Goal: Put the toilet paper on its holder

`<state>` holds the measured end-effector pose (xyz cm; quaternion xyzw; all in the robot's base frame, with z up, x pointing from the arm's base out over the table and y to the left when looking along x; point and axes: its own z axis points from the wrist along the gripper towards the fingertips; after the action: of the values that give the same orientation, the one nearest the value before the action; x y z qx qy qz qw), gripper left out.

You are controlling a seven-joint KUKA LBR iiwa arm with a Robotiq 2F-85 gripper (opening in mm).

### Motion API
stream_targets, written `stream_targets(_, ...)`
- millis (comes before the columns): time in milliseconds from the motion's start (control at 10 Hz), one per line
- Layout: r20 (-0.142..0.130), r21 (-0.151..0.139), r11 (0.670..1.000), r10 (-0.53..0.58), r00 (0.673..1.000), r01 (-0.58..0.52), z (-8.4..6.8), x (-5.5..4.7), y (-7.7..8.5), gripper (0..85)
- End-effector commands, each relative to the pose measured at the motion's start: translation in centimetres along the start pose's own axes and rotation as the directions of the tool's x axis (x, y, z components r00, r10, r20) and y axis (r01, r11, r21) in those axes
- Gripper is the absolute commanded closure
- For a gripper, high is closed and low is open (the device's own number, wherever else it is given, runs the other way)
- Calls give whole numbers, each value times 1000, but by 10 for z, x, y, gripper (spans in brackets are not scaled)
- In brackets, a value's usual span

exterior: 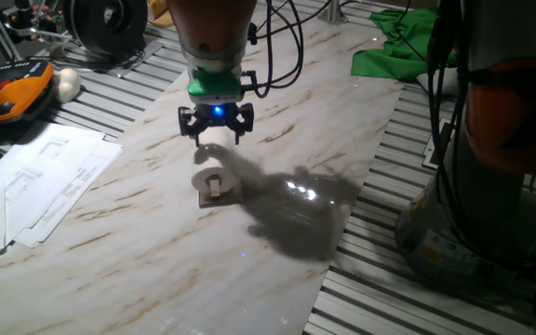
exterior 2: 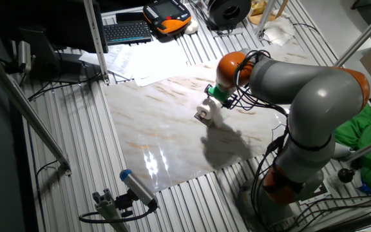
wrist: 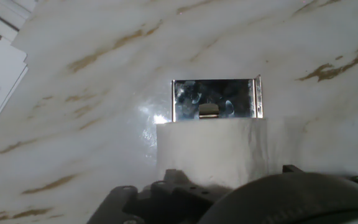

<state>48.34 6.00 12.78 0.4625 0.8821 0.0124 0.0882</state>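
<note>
The toilet paper is a small white roll that rests at the holder, a small metal plate on the marble board. In the hand view the roll lies against the near edge of the holder's shiny plate, with the short peg showing just above it. My gripper hangs just above the roll with its fingers spread, apart from the paper. The other fixed view shows the gripper over the roll. The fingers show at the bottom of the hand view.
Loose papers lie left of the board. A white ball and an orange-black pendant sit at the far left. A green cloth lies at the back right. The arm's base stands at the right.
</note>
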Motion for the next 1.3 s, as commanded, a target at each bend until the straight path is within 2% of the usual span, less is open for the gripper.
stream_targets(0,-5,-3,1000,-16,1000,16,-3,-1,1,0)
stream_targets(100,-12,6,998,-65,998,65,-12,-4,4,0)
stream_targets(200,-20,36,989,-145,989,146,-21,-7,5,170)
stream_targets(300,-23,60,976,-207,978,208,-28,-9,6,170)
stream_targets(500,-32,65,941,-330,943,332,-38,-13,6,170)
stream_targets(600,-44,66,907,-413,909,416,-42,-15,5,340)
stream_targets(700,-78,61,860,-502,861,507,-46,-19,4,340)
stream_targets(800,-117,40,804,-586,802,594,-49,-25,3,510)
stream_targets(900,-138,23,743,-660,738,669,-51,-33,1,680)
stream_targets(1000,-145,4,697,-709,690,717,-53,-41,1,850)
stream_targets(1100,-156,-31,654,-750,643,756,-54,-49,0,850)
stream_targets(1200,-153,-45,601,-793,589,798,-57,-57,0,850)
